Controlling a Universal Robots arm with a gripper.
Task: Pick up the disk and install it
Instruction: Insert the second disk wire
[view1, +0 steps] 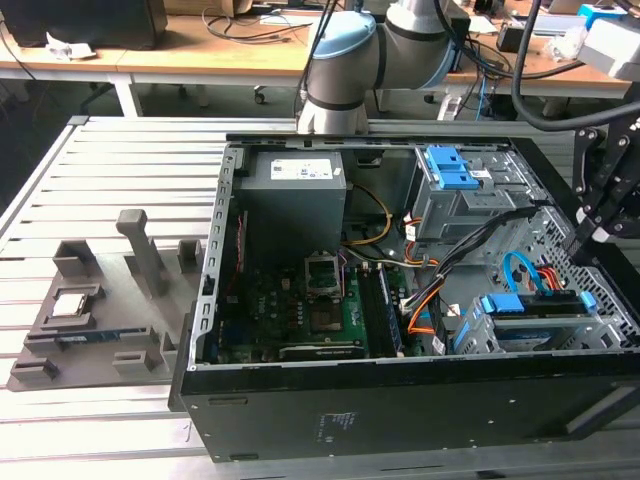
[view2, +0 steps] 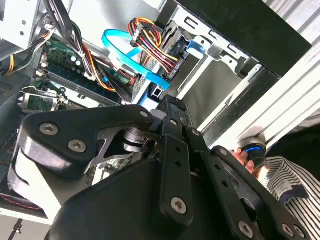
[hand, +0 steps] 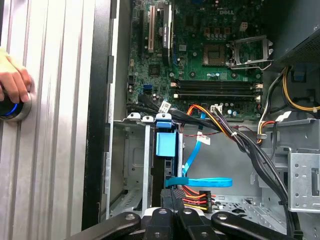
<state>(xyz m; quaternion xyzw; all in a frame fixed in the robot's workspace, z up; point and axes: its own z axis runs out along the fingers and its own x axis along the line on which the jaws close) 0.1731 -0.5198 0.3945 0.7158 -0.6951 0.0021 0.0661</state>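
Exterior view: the arm reaches over the open computer case (view1: 400, 420) from the far side, its black gripper (view1: 583, 243) hanging at the exterior view's right, just above the lower drive bay (view1: 480, 335). The disk (view1: 540, 305) sits in that bay, blue rail along its edge, blue data cable (view1: 520, 270) curving just above it. In the first wrist view the disk (hand: 165, 145) lies between the bay's metal walls, just beyond the gripper (hand: 175, 212). The jaws are closed, holding nothing. A person's hand (hand: 15, 82) rests on a blue-lit button (hand: 12, 109) on the slatted table (hand: 55, 125).
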